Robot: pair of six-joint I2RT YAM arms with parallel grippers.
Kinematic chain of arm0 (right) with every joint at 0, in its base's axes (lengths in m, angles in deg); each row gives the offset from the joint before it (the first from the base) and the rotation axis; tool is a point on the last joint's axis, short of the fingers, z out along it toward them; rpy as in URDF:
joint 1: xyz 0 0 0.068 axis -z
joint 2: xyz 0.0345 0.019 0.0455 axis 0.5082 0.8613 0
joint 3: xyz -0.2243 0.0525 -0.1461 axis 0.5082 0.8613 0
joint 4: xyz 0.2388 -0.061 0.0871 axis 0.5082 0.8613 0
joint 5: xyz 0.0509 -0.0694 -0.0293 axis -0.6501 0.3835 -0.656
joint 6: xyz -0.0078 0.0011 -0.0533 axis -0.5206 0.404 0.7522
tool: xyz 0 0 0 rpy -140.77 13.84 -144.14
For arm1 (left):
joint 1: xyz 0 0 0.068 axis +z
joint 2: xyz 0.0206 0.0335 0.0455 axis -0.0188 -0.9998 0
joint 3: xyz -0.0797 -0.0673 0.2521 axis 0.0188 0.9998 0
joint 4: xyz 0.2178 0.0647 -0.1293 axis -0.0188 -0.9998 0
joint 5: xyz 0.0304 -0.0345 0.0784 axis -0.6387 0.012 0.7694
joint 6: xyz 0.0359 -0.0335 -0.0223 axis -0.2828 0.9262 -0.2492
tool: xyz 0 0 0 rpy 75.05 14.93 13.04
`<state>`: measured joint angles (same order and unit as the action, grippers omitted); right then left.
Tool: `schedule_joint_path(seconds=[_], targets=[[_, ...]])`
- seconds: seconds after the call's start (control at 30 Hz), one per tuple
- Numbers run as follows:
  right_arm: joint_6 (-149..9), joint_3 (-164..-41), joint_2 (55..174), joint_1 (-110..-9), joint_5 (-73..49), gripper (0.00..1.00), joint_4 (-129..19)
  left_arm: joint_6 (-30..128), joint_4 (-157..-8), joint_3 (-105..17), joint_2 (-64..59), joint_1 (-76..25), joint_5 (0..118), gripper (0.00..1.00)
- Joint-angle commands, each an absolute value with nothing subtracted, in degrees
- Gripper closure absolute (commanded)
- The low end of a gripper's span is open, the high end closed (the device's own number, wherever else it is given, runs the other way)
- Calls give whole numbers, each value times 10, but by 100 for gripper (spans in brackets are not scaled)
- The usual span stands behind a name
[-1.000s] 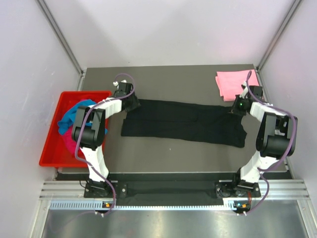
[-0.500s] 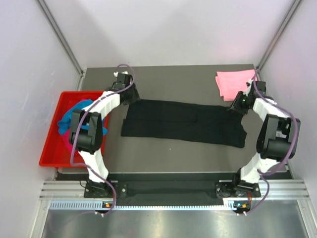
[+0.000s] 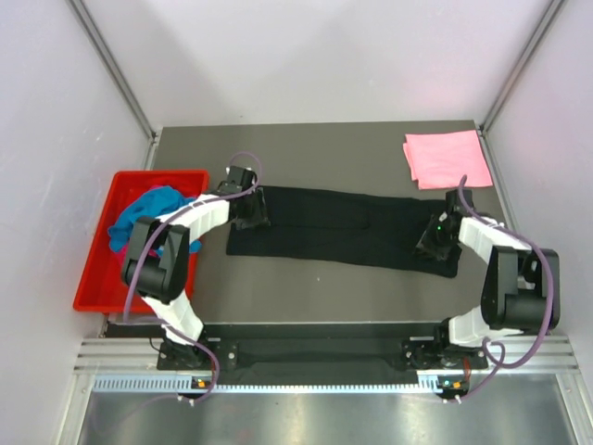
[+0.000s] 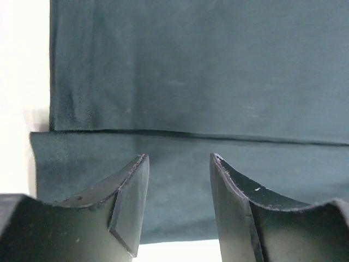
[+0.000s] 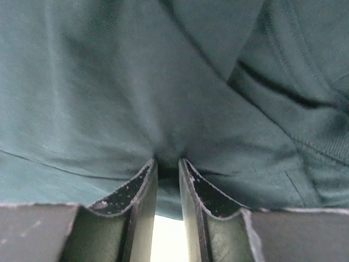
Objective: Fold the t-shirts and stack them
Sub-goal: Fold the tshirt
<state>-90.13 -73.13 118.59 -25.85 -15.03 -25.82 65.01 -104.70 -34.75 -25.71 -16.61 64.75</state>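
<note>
The black t-shirt (image 3: 343,227) lies folded into a long strip across the middle of the table. My left gripper (image 3: 250,211) is open just above its left end, and the left wrist view shows the dark cloth (image 4: 218,82) under the spread fingers (image 4: 131,202). My right gripper (image 3: 434,243) is at the shirt's right end, shut on a puckered pinch of the black cloth (image 5: 163,109). The light pink t-shirt (image 3: 447,158) lies folded at the far right corner. The turquoise t-shirt (image 3: 148,209) is bunched in the tray. The magenta one is mostly hidden by my left arm.
The red plastic tray (image 3: 97,278) sits off the table's left edge beside my left arm. White walls and metal frame posts close in the back and sides. The table's right edge (image 3: 505,204) runs close to my right arm.
Both grippers moved from the shirt's far edge toward me, onto its two ends. The right gripper has closed on the cloth. The shirt's left end stayed where it was.
</note>
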Motion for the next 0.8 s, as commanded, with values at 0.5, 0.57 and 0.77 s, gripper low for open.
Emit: schedule_joint_path(seconds=[0.5, 0.57, 0.77], targets=[[-914, -711, 1092, -228, -43, 73, -238, 594, -1084, -514, -279, -158, 716, 42], [-911, -727, 1090, -228, -46, 71, -235, 577, -1130, -562, -326, -152, 752, 42], [-907, -754, 1094, -228, -79, 70, -240, 532, -1138, -607, -414, -122, 729, 46]])
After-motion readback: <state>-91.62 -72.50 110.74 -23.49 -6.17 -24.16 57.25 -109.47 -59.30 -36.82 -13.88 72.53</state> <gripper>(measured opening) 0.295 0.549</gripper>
